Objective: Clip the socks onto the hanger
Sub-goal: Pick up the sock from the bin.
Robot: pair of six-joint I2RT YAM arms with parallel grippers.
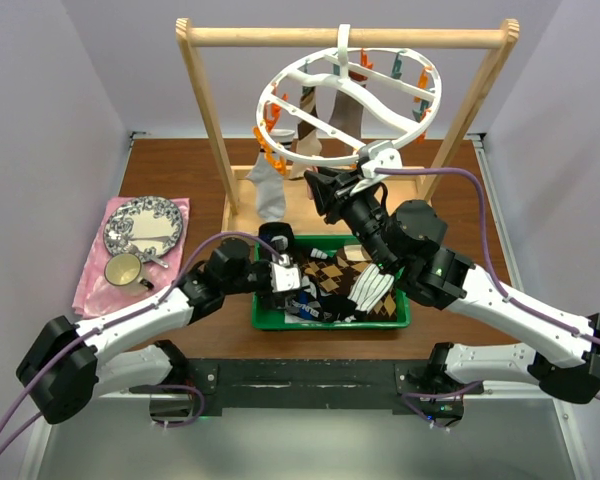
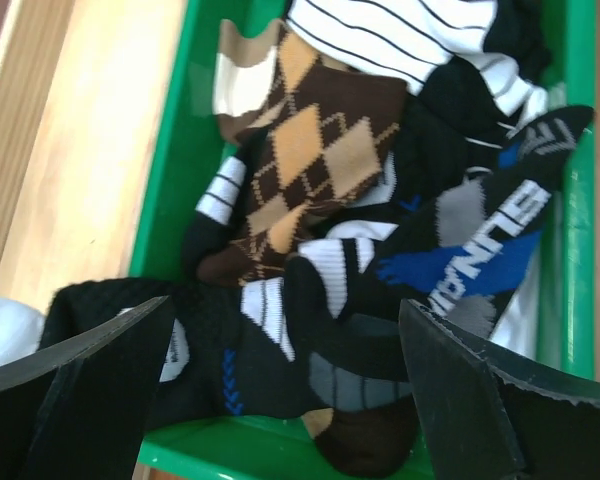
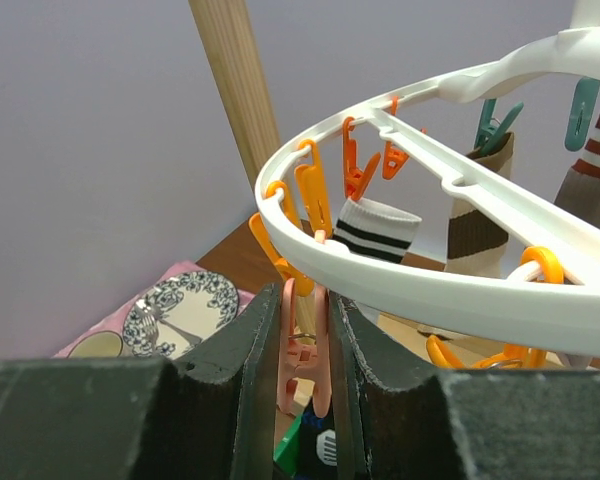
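Wooden frame [image 1: 345,38] on tabletop [image 1: 180,165] carries the hanger [image 3: 440,295], tilted, few pieces already clipped. Green tray [image 1: 330,324] in front holds the loose socks [image 2: 320,150]. Over that pile, left gripper [image 2: 285,305] spread wide, empty. At the ring's near rim, right gripper [image 3: 305,297] pinching one pale orange peg [image 3: 300,370].

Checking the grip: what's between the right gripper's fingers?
A pale orange peg of the hanger, pinched by the right gripper; the right wrist view shows it.
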